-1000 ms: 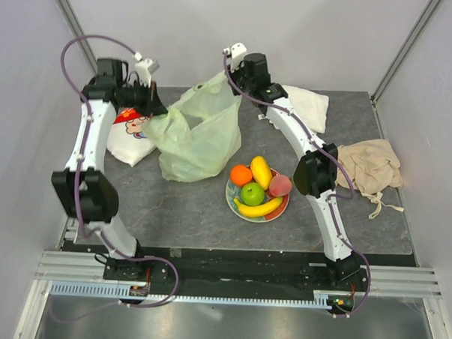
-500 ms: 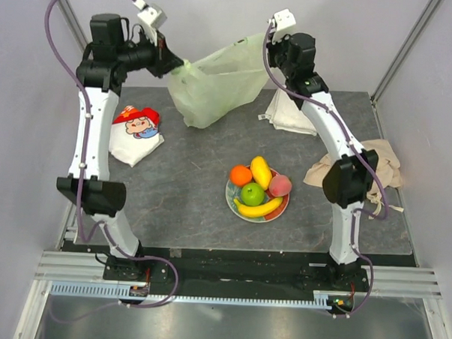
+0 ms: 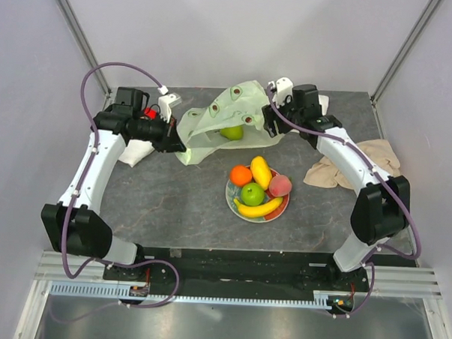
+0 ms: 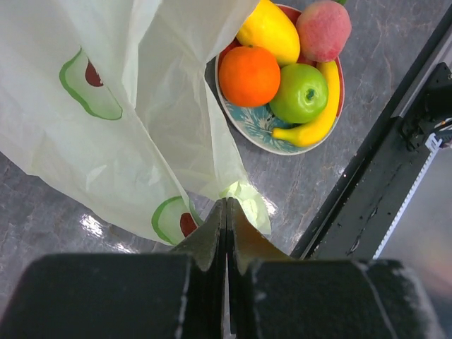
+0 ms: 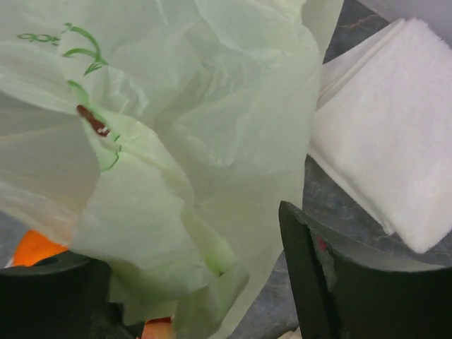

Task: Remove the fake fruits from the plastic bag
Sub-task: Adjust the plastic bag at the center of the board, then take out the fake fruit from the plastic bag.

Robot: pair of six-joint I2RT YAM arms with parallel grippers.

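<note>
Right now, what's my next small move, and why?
Probably move the right gripper into the plastic bag: its jaws stand open around the film, only the left gripper pinches it, and a green pear shows among the folds.

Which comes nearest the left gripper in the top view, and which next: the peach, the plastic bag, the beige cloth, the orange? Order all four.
1. plastic bag, pinched in the left gripper itself.
2. orange, left side of the plate.
3. peach, plate's right side.
4. beige cloth, far right.
</note>
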